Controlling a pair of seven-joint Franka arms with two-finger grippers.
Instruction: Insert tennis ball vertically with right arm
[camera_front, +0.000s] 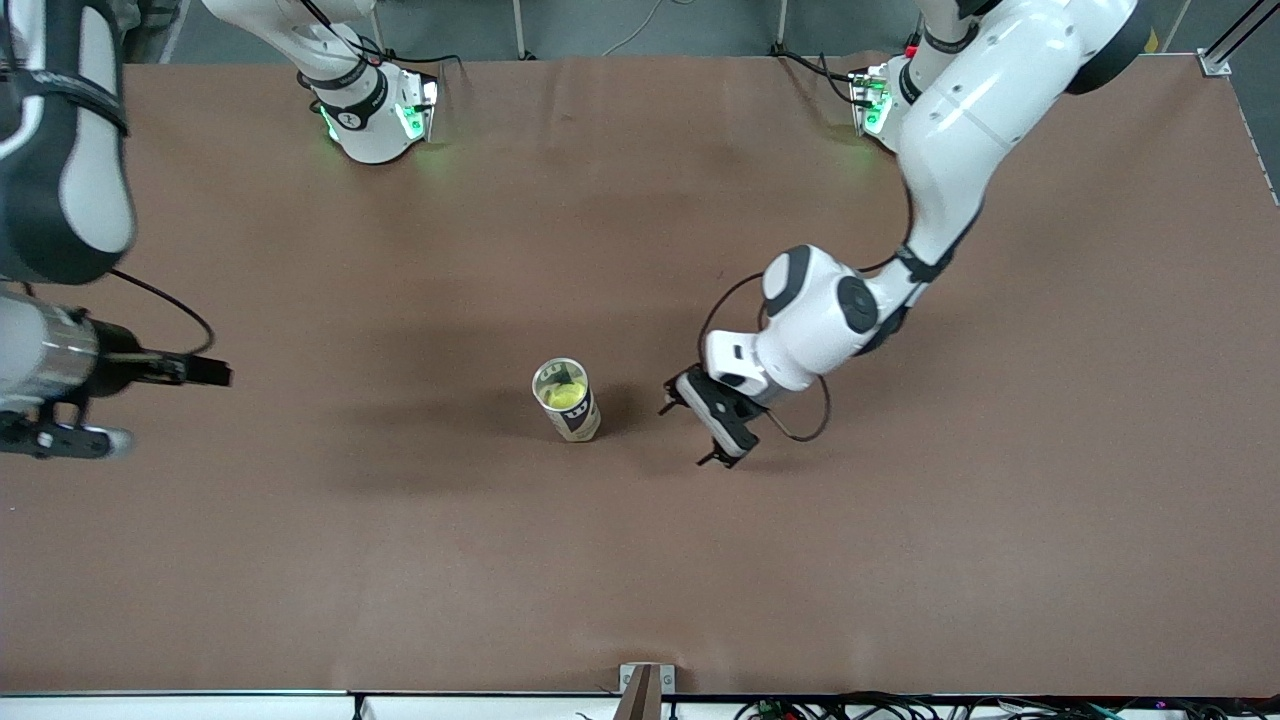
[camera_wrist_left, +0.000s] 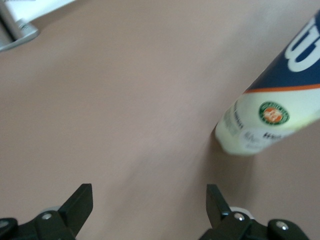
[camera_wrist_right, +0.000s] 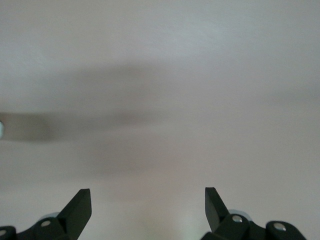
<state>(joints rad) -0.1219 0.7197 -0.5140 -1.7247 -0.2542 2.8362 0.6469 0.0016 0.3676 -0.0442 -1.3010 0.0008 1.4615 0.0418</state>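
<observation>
A tennis-ball tube (camera_front: 568, 402) stands upright near the middle of the brown table (camera_front: 900, 560), its top open. A yellow-green tennis ball (camera_front: 568, 394) sits inside it. My left gripper (camera_front: 690, 428) is open and empty, low over the table beside the tube, toward the left arm's end. In the left wrist view the tube (camera_wrist_left: 280, 112) shows to one side of the open left gripper (camera_wrist_left: 150, 200). My right arm (camera_front: 55, 360) is raised high at the right arm's end. The right gripper (camera_wrist_right: 148, 200) is open and empty, with only bare table under it.
The two arm bases (camera_front: 370, 110) (camera_front: 880, 100) stand along the table's edge farthest from the front camera. A small bracket (camera_front: 645, 685) sits at the edge nearest that camera. A metal fitting (camera_wrist_left: 15, 30) shows at the table's edge in the left wrist view.
</observation>
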